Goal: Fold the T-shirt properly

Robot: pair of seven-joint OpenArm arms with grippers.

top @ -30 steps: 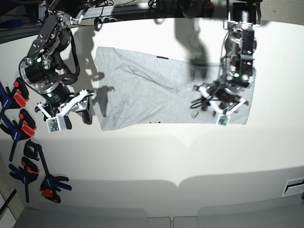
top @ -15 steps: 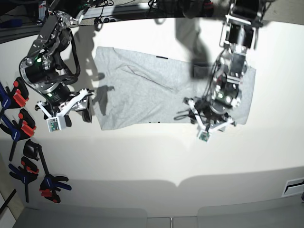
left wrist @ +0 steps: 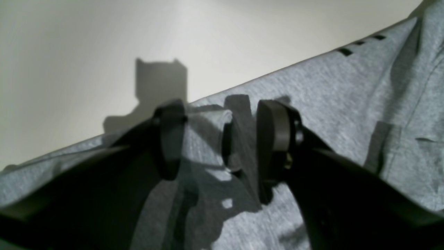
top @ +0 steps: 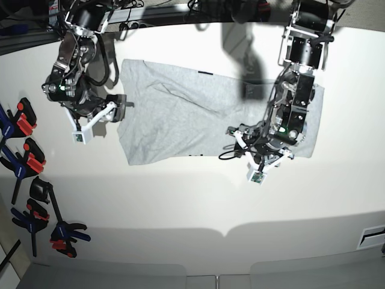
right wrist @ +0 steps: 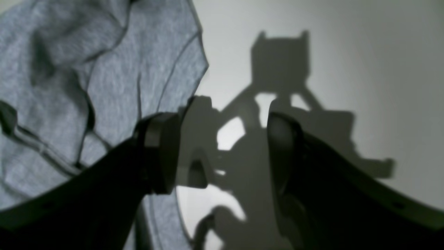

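Hovering over the T-shirt (top: 204,117), left gripper (left wrist: 222,142) gaping, holding nothing. Poised at nine o'clock (beside the hem), right gripper (right wrist: 222,152) likewise spread.

Both arms are built of black segments with bare silver metal brackets and joints, and loose black cables loop along them. The left arm (top: 293,90), on the right of the base view, shows a small green light low on its body, and a white bracket with a small greenish tag at its near end. The right arm (top: 75,72), on the left, shows a green light too and ends in a similar white bracket. In the wrist views each pincer, left pincer (left wrist: 222,139) and right pincer (right wrist: 222,149), has two matte black fingers with rounded, flat-faced pads.
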